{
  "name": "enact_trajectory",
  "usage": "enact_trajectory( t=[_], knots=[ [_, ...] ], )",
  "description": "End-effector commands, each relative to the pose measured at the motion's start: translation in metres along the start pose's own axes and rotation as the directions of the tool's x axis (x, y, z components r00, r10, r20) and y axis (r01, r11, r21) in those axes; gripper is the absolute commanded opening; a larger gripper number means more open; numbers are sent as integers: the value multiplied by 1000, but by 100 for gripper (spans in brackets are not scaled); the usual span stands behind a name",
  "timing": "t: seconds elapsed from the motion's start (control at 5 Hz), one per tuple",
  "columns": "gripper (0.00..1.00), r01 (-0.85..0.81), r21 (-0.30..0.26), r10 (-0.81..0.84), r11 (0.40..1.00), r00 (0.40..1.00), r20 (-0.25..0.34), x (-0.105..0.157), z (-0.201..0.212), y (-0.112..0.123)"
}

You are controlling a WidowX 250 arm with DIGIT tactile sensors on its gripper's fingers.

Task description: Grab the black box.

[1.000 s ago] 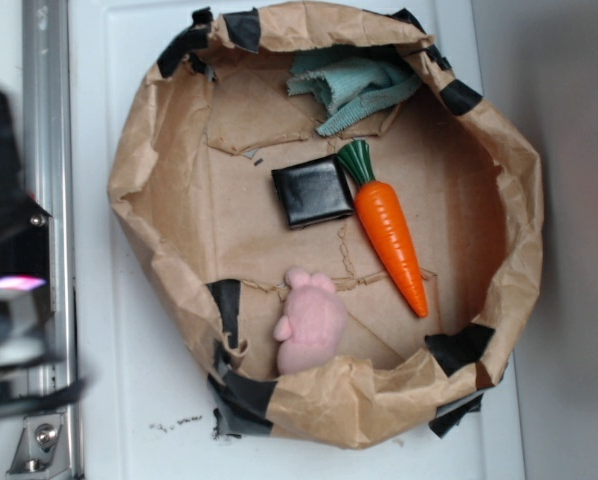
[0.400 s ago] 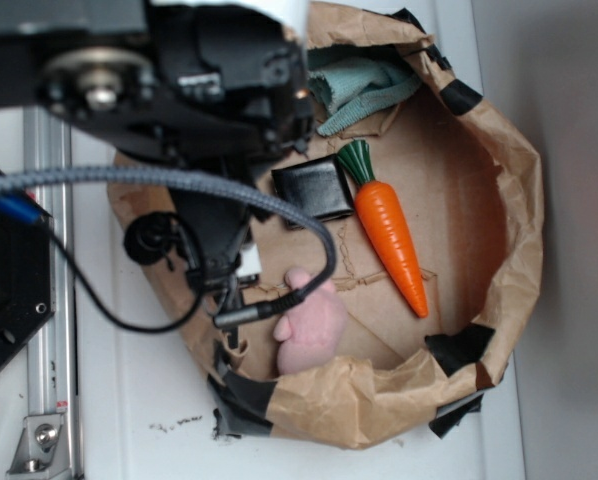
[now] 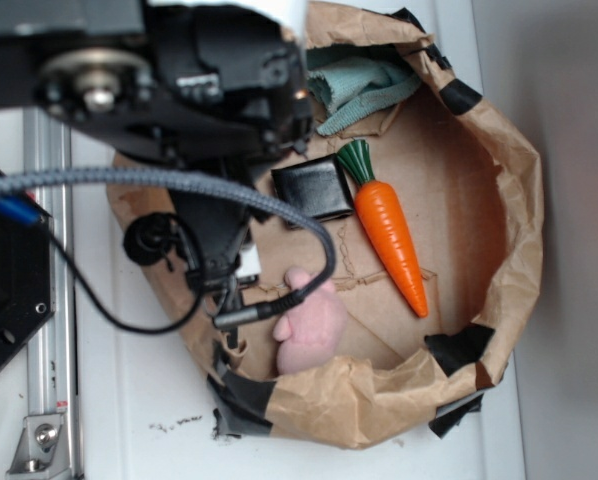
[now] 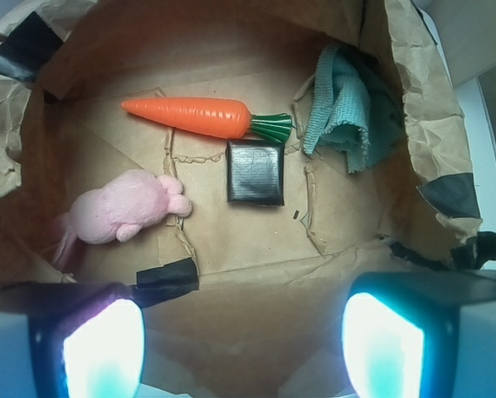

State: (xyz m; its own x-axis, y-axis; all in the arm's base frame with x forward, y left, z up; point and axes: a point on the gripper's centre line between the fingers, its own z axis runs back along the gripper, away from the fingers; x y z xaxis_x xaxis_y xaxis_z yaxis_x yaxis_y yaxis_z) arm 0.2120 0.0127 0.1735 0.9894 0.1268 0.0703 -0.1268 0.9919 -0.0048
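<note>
I saw the small glossy black square box [image 4: 255,172] lying flat on creased brown paper [image 4: 231,240], beside the ribbed orange carrot [image 4: 190,117]. My gripper [image 4: 244,340] hung apart above it, fingers spread wide.

white table [image 3: 139,400], brown paper basin [image 3: 509,200] resting on it

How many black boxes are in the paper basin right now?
1. The black box lies flat mid-floor, just below the carrot's green top, right of the pink plush. The gripper is above, apart.
</note>
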Motion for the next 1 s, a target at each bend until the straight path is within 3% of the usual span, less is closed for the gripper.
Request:
enact_trajectory(
  t=[0.0, 0.2, 0.4, 0.8],
  knots=[
    [100, -86, 9, 83, 996, 982, 167, 50, -41, 5],
    [100, -88, -42, 93, 995, 986, 138, 49, -72, 12],
    [100, -80, -15, 81, 997, 990, 113, 38, -93, 19],
    [100, -80, -15, 81, 997, 990, 113, 38, -93, 19]
  ],
)
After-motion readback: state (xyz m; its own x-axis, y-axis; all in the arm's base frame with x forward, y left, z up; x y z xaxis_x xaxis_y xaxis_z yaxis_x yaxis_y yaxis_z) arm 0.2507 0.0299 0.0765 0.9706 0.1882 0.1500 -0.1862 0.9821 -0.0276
